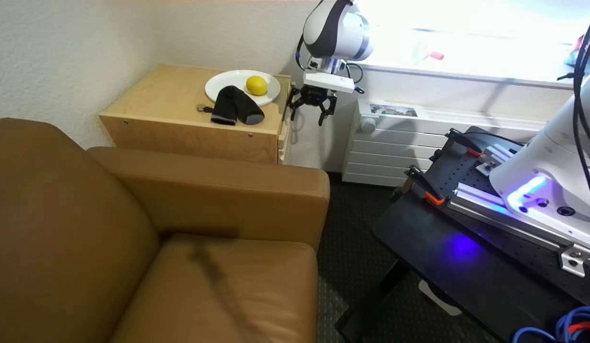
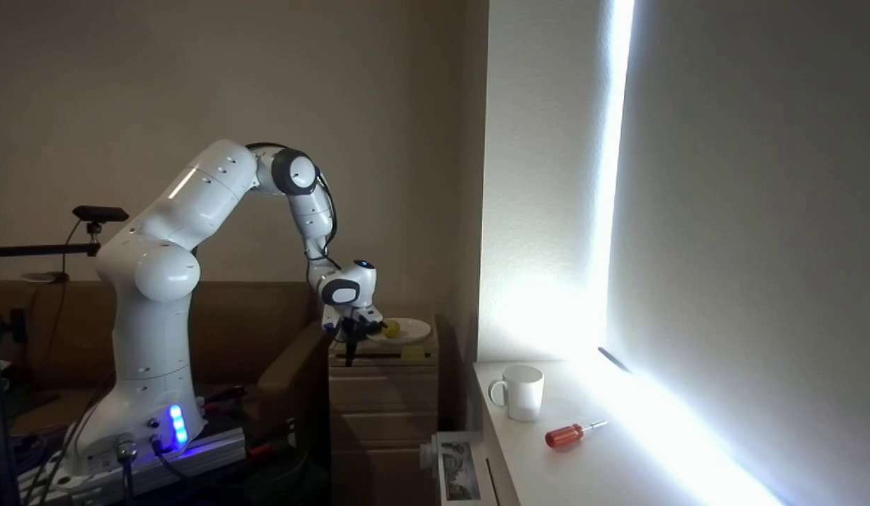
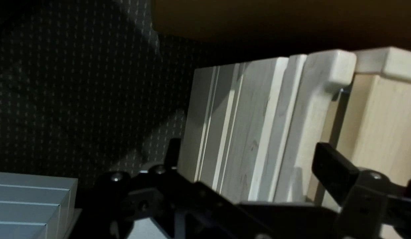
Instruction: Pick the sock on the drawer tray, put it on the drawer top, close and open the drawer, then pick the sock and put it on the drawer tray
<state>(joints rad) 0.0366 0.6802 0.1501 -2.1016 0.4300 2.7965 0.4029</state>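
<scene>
Your sock (image 1: pixel 235 107) lies on the drawer top (image 1: pixel 161 95) near the edge facing the couch (image 1: pixel 209 186), lapping the plate (image 1: pixel 235 77). Your end effector (image 1: pixel 306 119) hangs spread beside the drawer (image 3: pixel 301 139); approach crooked and you may catch its lip, jolting the lemon (image 1: pixel 256 85) loose.

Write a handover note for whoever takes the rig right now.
The jaws stand open and empty near the front of the drawer; contact is unclear.
The sock lies on the cabinet top, overlapping the edge of the plate in an exterior view.
The drawer looks pushed in; fully shut or not, I can't tell. The tray can't be made out.
As things lie: sock on top, drawer apparently closed.
Left, likely: open drawer, return sock to tray.
</scene>
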